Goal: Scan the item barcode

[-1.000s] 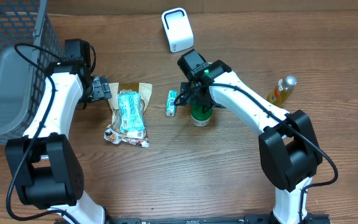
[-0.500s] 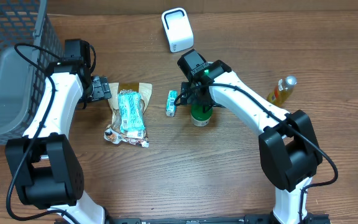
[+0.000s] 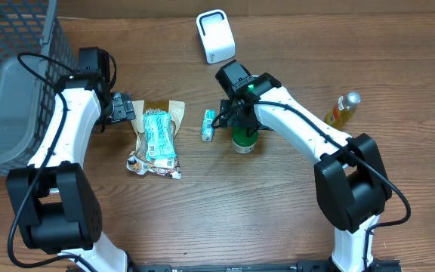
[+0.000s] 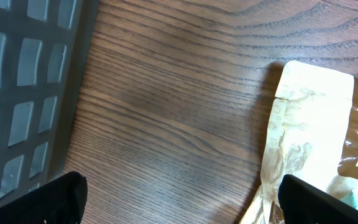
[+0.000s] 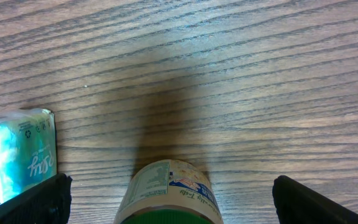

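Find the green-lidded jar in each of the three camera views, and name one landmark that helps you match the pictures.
Overhead: the jar stands near the centre, just right of a small teal packet.
Left wrist: not in it.
Right wrist: the jar is at bottom centre, cut off by the lower edge.
Landmark: the teal packet lies to the jar's left in both views.

Dark wood-grain surface (image 3: pixel 202 219), evenly lit. A soft shadow (image 5: pixel 166 106) dims it just ahead of the right hand (image 5: pixel 179 208).
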`<action>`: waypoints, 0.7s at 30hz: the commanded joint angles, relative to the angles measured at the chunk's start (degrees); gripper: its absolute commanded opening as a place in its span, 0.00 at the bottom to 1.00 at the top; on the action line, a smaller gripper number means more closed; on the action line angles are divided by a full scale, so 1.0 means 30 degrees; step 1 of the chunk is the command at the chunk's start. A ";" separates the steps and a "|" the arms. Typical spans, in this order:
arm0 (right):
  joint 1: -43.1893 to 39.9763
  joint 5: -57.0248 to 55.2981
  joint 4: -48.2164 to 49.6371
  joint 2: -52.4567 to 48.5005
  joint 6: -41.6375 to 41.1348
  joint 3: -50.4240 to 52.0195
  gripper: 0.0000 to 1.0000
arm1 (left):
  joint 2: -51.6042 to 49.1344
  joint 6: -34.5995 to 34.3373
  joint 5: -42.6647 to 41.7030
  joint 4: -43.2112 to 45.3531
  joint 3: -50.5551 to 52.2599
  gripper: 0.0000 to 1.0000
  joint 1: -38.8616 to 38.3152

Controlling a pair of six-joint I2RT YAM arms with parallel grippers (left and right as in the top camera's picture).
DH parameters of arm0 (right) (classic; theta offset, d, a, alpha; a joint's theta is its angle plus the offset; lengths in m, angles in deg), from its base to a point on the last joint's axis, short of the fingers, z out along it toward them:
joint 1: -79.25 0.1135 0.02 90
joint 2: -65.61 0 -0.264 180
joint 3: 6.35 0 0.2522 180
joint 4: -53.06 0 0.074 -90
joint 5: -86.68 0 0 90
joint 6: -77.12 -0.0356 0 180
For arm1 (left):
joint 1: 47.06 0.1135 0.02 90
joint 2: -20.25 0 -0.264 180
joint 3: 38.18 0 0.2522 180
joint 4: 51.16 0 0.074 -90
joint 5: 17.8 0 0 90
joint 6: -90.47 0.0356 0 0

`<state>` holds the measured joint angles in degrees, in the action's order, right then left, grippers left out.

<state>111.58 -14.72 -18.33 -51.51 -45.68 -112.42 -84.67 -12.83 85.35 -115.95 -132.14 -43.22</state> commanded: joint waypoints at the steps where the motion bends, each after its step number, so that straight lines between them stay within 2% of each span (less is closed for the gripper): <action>1: 0.0015 -0.0342 0.0117 -0.0007 -0.0036 -0.0233 1.00 | 0.0015 0.0073 0.0255 0.0036 -0.0102 1.00 -0.0073; 18: 0.0015 -0.0350 0.0117 -0.0007 -0.0036 -0.0233 1.00 | 0.0015 0.0073 0.0255 0.0036 -0.0102 1.00 -0.0073; 21: 0.0015 -0.0342 0.0073 -0.0007 -0.0036 -0.0233 0.97 | 0.0015 0.0080 0.0255 0.0036 -0.0102 1.00 -0.0073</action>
<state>111.61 -14.75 -18.33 -51.51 -45.72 -112.42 -84.67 -12.83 85.35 -115.95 -132.14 -43.22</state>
